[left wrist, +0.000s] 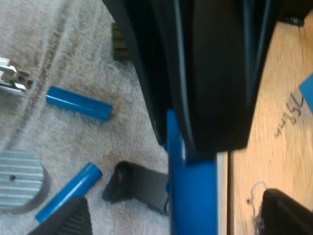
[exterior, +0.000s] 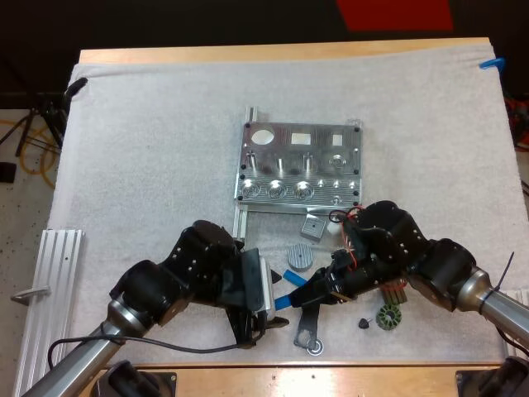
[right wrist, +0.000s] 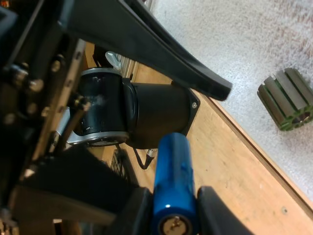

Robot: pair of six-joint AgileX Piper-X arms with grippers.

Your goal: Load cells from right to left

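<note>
The metal fixture (exterior: 302,174) lies mid-mat. My right gripper (exterior: 312,291) (right wrist: 173,218) is shut on a blue cylinder (right wrist: 172,171), with its fingers (right wrist: 215,210) pressing it from both sides, well above the mat's near edge. My left gripper (exterior: 269,308) (left wrist: 176,218) faces it closely and is open; its fingers (left wrist: 66,220) stand wide apart, clear of the blue piece (left wrist: 193,196) between them. A large black finger of the right gripper (left wrist: 215,73) looms just above that piece. Two loose blue cylinders (left wrist: 78,104) (left wrist: 68,192) lie on the mat; one of these cylinders (exterior: 291,277) lies between the arms.
A ribbed grey disc (exterior: 300,256), a small grey block (exterior: 312,227), a green toothed part (exterior: 388,317), a small black knob (exterior: 364,322) and a black bracket (exterior: 307,329) lie around the grippers. A ribbed metal rail (exterior: 50,289) lies at the left. The wooden table edge (left wrist: 274,122) is close.
</note>
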